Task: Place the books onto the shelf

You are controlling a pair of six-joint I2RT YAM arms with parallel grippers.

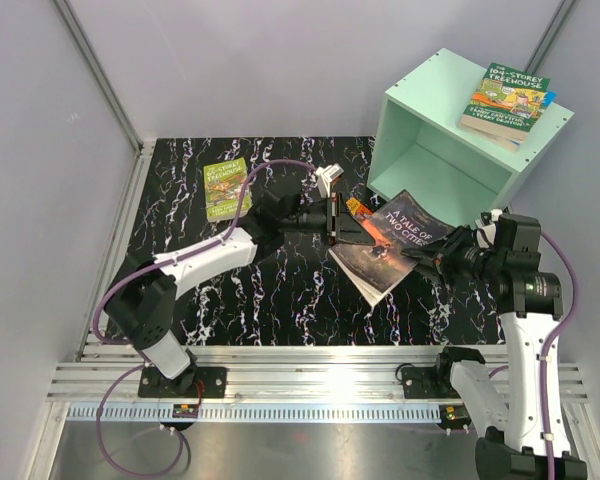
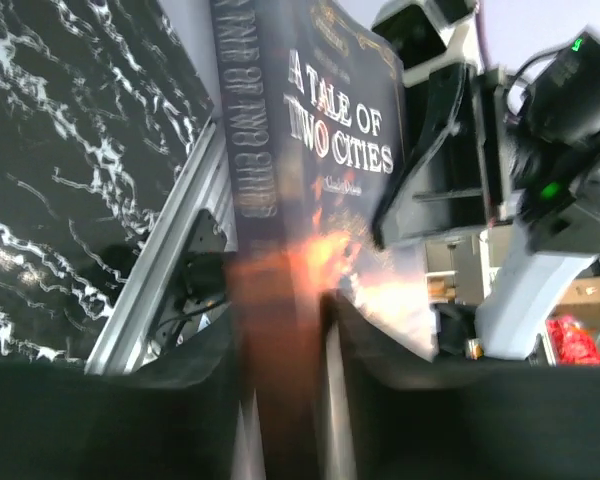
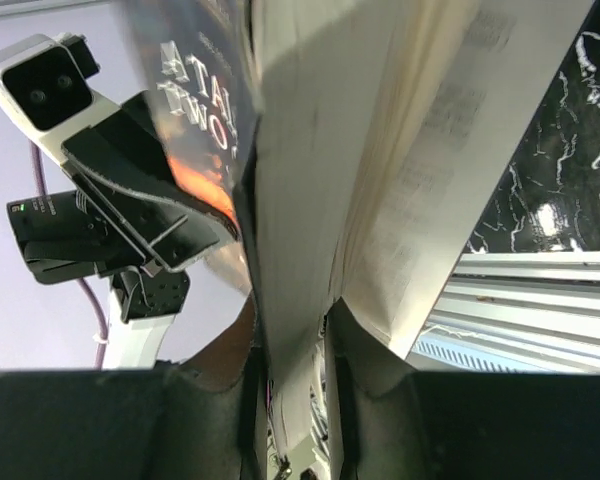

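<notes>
At your near edge ran the ribbed aluminium rail (image 1: 310, 385) carrying both arm bases, and beyond it the black mat veined with white like marble (image 1: 280, 290). You had the right gripper (image 1: 427, 256) clamped on the loose, fanned page edge of the dark glossy "A Tale of Two Cities" paperback (image 1: 392, 240). The left gripper (image 1: 336, 218) was closed on the opposite spine side, its padded fingers (image 2: 180, 400) pressed against the cover. The book hung tilted between the two arms over the middle right of the mat, pages sagging toward you. A small orange sliver (image 1: 358, 210) showed at its far left corner, too hidden to identify. Well to the left, a thin lime-green paperback (image 1: 226, 188) lay flat with bare mat around it. Just beyond the held book stood the mint-green boxy wooden shelf (image 1: 430, 85), its open face turned toward the mat, with a green "Treehouse" paperback (image 1: 507, 97) lying on top. Grey walls closed in on the left, right and far sides.
</notes>
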